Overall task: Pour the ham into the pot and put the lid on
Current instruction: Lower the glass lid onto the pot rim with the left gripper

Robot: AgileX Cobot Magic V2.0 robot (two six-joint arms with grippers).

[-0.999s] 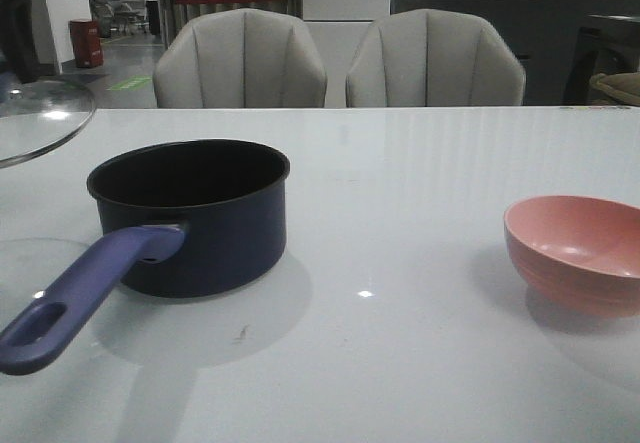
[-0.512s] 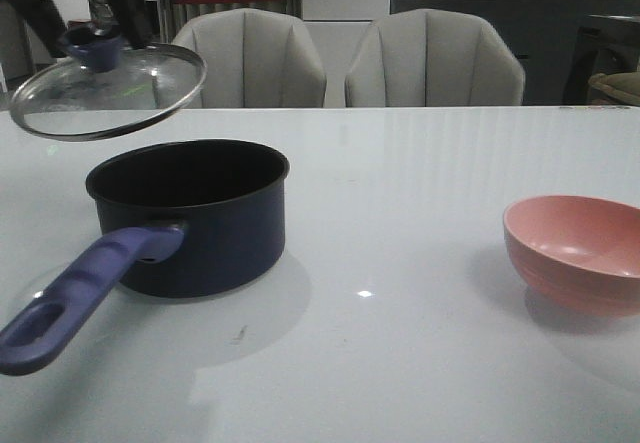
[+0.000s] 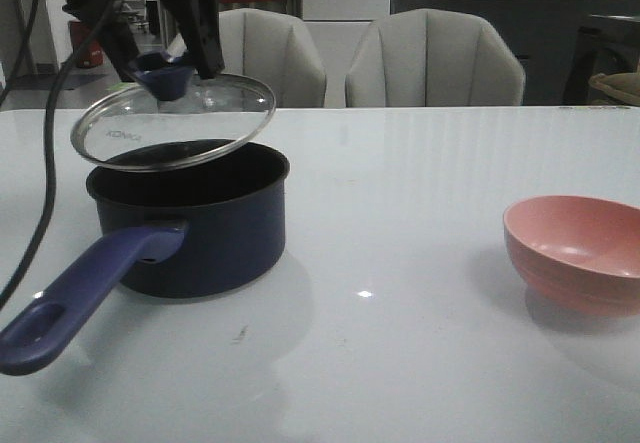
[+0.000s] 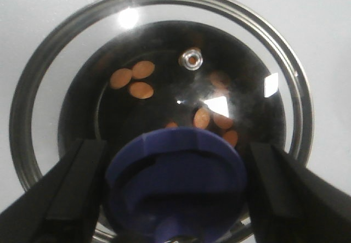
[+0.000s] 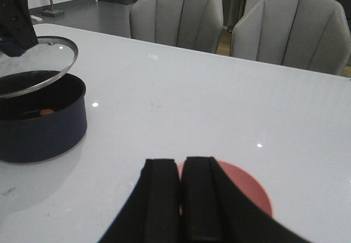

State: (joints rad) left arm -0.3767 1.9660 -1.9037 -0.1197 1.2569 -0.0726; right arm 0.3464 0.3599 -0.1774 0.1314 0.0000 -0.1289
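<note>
Left claw (image 3: 168, 48) clamped shut; right claw (image 5: 181, 199) seemingly closed (view poor).

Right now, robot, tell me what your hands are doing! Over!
Left gripper shut on lid knob, lid tilted above pot. Right gripper shut, empty, over pink bowl. Ham in pot. Nothing blocking.

The left gripper (image 3: 160, 38) is showing matte black, flat, blocky fingers (image 4: 77, 185), with a black cable (image 3: 48, 143) trailing down. The right gripper (image 5: 181, 199) is looking equally black.

One pot (image 3: 200, 218), one lid (image 3: 175, 121), one pink bowl (image 3: 575, 253), two chairs (image 3: 240, 60), several ham slices (image 4: 141, 90)
</note>
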